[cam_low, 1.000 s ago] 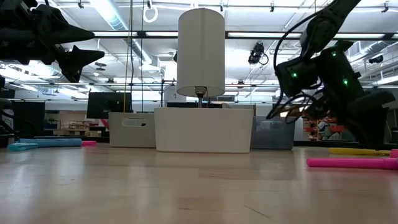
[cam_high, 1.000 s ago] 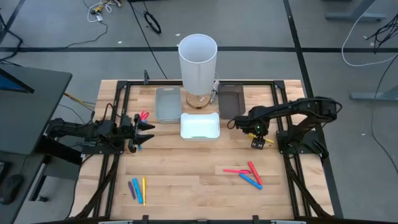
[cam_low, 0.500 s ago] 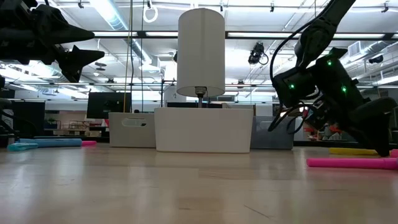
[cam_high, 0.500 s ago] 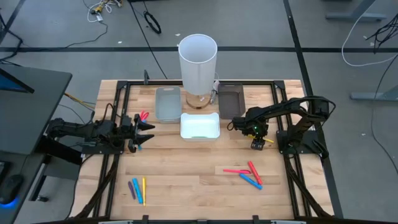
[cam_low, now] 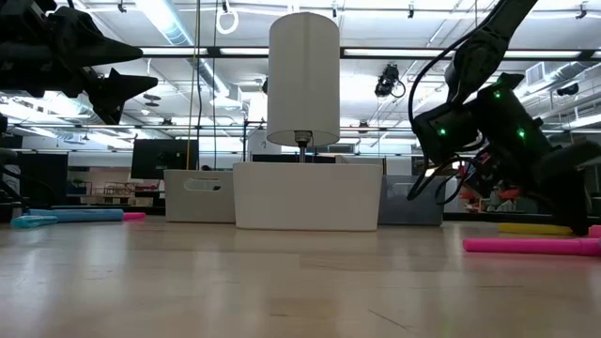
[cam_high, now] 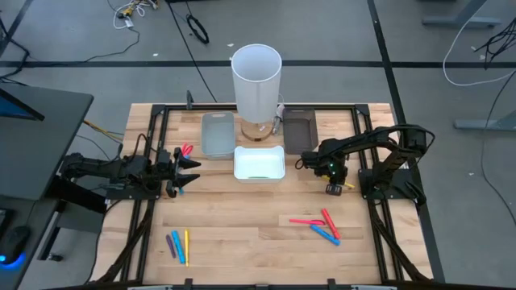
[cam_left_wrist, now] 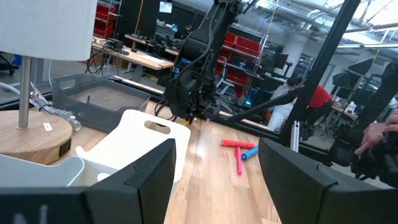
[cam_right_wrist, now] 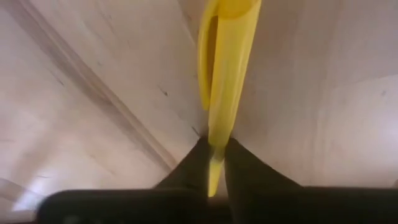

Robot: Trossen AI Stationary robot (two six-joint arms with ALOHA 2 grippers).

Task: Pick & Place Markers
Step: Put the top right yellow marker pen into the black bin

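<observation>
A yellow marker (cam_high: pixel 346 184) lies on the table at the right, and my right gripper (cam_high: pixel 333 188) is down at it, shut on its end. Pink, red and blue markers (cam_high: pixel 322 224) lie nearer the front edge on the right. Purple, blue and yellow ones (cam_high: pixel 178 244) lie front left. My left gripper (cam_high: pixel 190 169) hovers open above the left side, touching nothing, with a pink marker (cam_high: pixel 185 150) and a blue one (cam_high: pixel 179 185) lying on the table beside it. My right gripper pinches the yellow marker's near end (cam_right_wrist: pixel 215 146) between its two fingertips (cam_right_wrist: pixel 239 163). The fingers slant down from above and lie along the marker, which runs on away from them. The marker's length (cam_low: pixel 531 228) lies flat on the table.
A tall white cylinder (cam_high: pixel 256 76) stands at the far middle, with a grey tray (cam_high: pixel 218 134) on one side and a dark tray (cam_high: pixel 300 129) on the other. A white tray (cam_high: pixel 259 163) sits in front of it. People show beyond the table in the left wrist view.
My right gripper has sunk toward the table at the yellow marker and has shut on its end. The marker still lies on the wood.
</observation>
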